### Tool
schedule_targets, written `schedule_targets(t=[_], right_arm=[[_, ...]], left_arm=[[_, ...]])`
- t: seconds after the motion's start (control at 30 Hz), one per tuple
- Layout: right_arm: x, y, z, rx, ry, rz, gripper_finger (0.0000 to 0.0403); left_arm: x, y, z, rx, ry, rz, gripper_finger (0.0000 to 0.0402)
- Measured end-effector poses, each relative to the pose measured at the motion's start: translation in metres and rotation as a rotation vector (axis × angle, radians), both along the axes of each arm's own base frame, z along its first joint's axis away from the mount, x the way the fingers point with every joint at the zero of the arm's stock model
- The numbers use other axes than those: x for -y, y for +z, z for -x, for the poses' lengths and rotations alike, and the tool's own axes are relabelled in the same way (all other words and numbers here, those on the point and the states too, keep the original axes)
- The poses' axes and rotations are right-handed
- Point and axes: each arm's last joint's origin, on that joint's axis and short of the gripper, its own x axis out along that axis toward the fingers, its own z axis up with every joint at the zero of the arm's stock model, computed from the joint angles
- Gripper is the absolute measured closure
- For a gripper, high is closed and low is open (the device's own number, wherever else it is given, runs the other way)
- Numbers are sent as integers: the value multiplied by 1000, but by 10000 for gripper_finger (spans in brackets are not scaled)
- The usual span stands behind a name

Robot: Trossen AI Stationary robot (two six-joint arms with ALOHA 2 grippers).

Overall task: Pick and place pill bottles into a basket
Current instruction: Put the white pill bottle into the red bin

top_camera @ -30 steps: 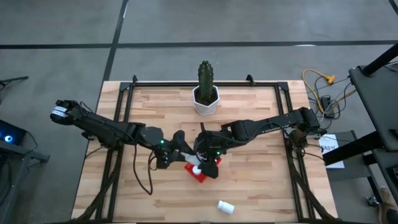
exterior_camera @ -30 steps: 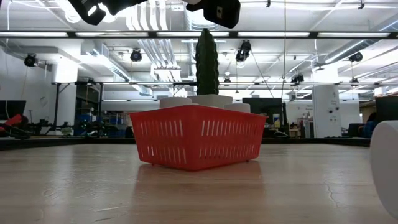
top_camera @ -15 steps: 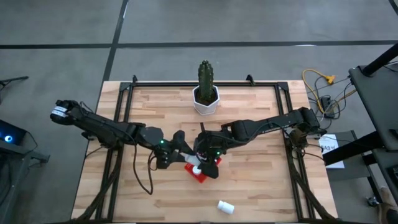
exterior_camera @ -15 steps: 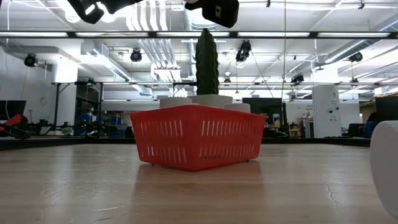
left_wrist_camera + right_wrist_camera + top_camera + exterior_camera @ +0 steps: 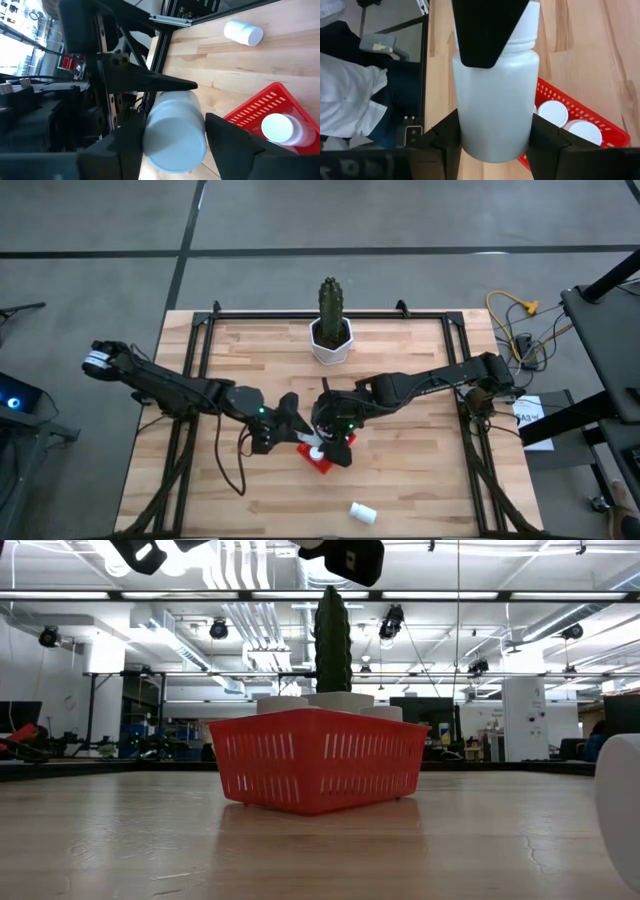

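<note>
The red basket (image 5: 326, 458) stands mid-table and holds white pill bottles (image 5: 553, 113); it also shows in the low view (image 5: 318, 758). My left gripper (image 5: 290, 420) and my right gripper (image 5: 326, 430) hang close together above the basket. Each wrist view shows its own gripper shut on a white pill bottle (image 5: 175, 127) (image 5: 495, 95). A dark finger of the other arm lies against the bottle in each wrist view. I cannot tell whether both grippers hold one and the same bottle. One more bottle (image 5: 362, 512) lies on its side near the table's near edge. My left gripper pinches a white bottle's round wall (image 5: 152, 131) between its two fingers. The bottle's end faces the camera and its axis runs along the fingers. It is lifted clear, above the basket's edge. My right gripper pinches a white bottle's lower body (image 5: 466, 127) between its two fingers. The capped end (image 5: 527, 25) points away from the wrist, so the fingers lie along the bottle. It is lifted clear above the basket.
A cactus in a white hexagonal pot (image 5: 331, 330) stands at the table's far edge, behind the basket. A person in white and dark clothing (image 5: 350, 85) is beside the table. Bare wood lies to the left and right of the basket.
</note>
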Motion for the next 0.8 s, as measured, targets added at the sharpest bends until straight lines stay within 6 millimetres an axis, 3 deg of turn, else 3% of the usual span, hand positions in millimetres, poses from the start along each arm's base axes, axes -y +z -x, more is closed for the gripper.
schedule_targets(t=[0.4, 0.8], right_arm=[[-1, -1, 1, -8, 9, 1, 248], [1, 2, -2, 30, -8, 4, 204]], left_arm=[[2, 0, -4, -15, -6, -3, 257], [2, 0, -5, -41, 26, 29, 257]])
